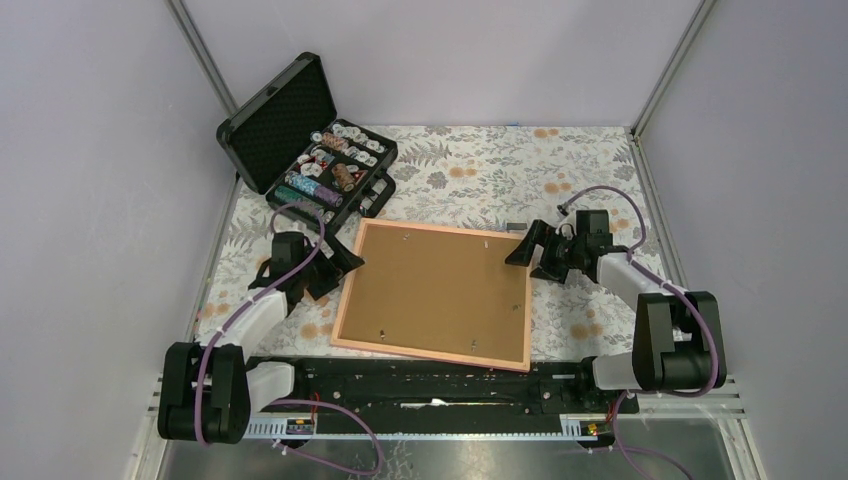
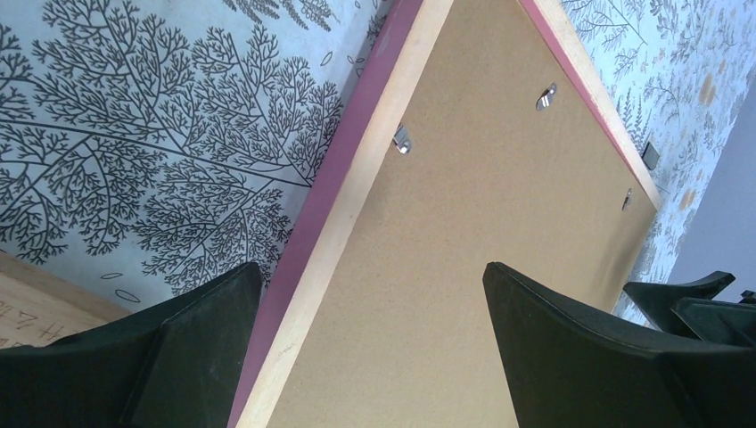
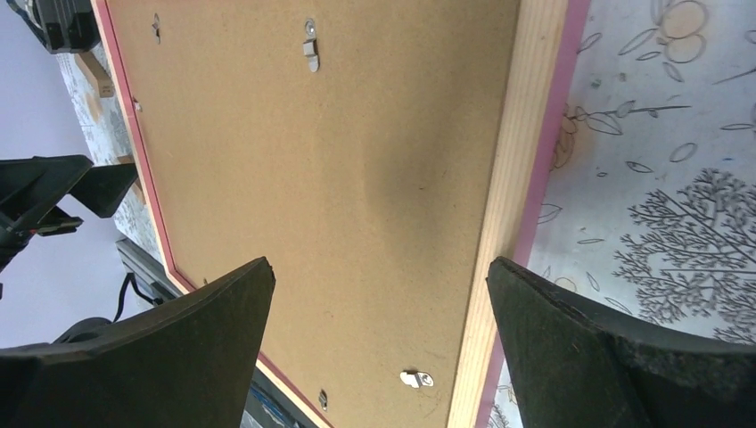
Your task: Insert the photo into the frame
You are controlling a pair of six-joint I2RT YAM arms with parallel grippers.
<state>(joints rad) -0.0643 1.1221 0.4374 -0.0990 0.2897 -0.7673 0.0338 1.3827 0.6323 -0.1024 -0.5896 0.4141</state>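
The frame [image 1: 343, 305] lies face down in the middle of the table, its pinkish-orange border around a brown backing board [image 1: 435, 290] held by small metal tabs [image 3: 309, 45]. The photo does not show in any view. My left gripper [image 1: 338, 272] hovers open over the frame's left edge; in the left wrist view its fingers straddle the border [image 2: 357, 187] and the board [image 2: 481, 178], with the left gripper [image 2: 371, 272] empty. At the frame's right edge my right gripper [image 1: 532, 258] stands open. In the right wrist view the right gripper [image 3: 380, 263] spans the board [image 3: 312, 160] and border [image 3: 517, 152], holding nothing.
A black foam-lined case [image 1: 300, 140] with several poker chips stands open at the back left, close to the frame's far left corner. A small grey piece [image 1: 514, 227] lies just beyond the frame's far right corner. The arms' black base rail [image 1: 430, 385] runs along the near edge.
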